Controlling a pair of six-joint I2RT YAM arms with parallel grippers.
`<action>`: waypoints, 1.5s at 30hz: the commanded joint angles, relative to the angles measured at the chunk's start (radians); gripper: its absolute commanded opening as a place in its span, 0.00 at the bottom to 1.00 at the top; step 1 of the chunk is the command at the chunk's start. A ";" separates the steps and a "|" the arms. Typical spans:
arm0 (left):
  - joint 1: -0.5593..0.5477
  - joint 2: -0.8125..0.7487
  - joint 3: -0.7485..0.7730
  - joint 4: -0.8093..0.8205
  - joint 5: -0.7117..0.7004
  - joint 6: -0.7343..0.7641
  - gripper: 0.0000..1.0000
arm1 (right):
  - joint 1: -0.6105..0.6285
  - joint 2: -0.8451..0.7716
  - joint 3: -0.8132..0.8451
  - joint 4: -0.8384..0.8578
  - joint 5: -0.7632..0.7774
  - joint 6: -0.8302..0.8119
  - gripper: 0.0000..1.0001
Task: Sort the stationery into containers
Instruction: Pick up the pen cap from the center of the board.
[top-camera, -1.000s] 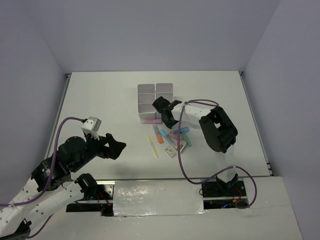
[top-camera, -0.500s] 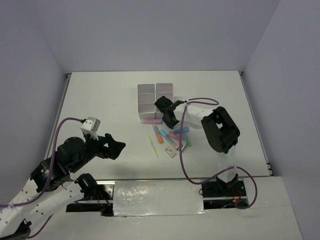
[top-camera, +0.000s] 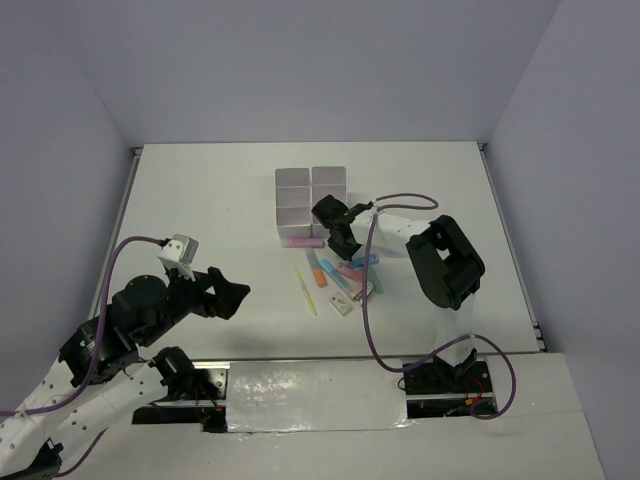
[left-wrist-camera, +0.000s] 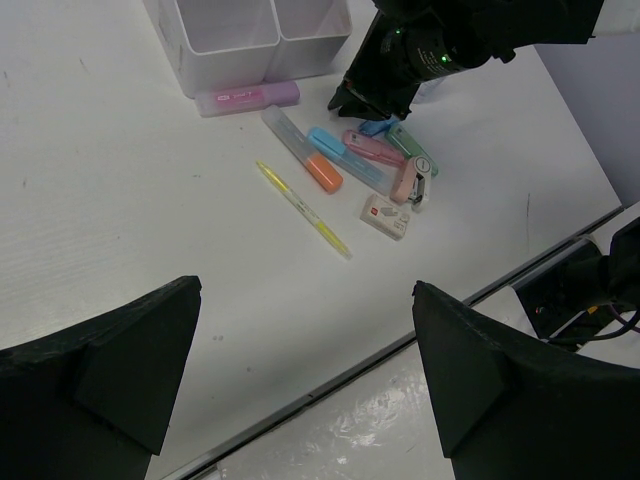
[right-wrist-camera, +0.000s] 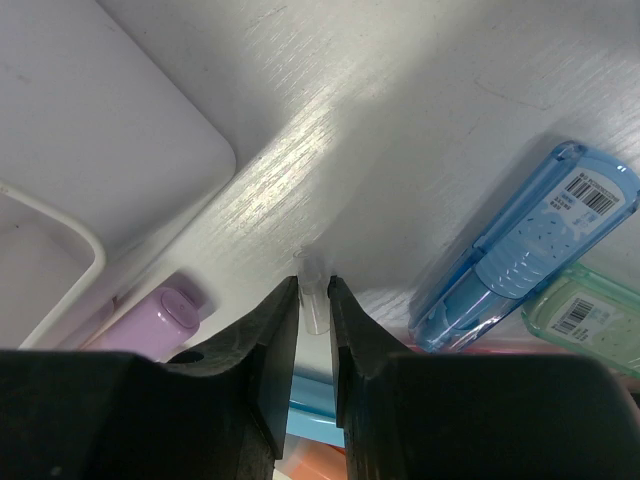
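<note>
Right hand (right-wrist-camera: 315, 300): my fingers are drawn close together, clamped on a thin clear piece (right-wrist-camera: 316, 305); I cannot tell what it is. I hang low over the counter (top-camera: 200, 200), just near of the containers' near right corner.

Left hand (left-wrist-camera: 305, 300): fingers spread wide apart, holding nothing, raised over the near left of the counter, well apart from the stationery.

Containers (top-camera: 311, 200): white block of six compartments, standing at mid-counter.

Lilac-pink marker (left-wrist-camera: 247, 97): lying flat along the containers' near wall, just beside it.

Yellow pen (left-wrist-camera: 300, 208): alone on the counter, left of the pile.

Pile: an orange-capped clear marker (left-wrist-camera: 303, 150), a blue case (right-wrist-camera: 525, 255) and a green case (right-wrist-camera: 590, 315) side by side, and a white eraser (left-wrist-camera: 385, 217) at the near edge.
</note>
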 joint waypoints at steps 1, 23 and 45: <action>-0.004 -0.015 0.001 0.029 -0.008 -0.005 0.99 | -0.006 0.054 -0.037 -0.119 -0.014 -0.079 0.27; -0.006 0.040 0.024 -0.005 -0.078 -0.054 0.99 | 0.006 -0.072 -0.021 -0.027 -0.010 -0.238 0.00; -0.294 0.868 0.065 0.190 -0.399 -0.780 0.99 | 0.152 -0.986 -0.336 0.188 0.118 -0.720 0.00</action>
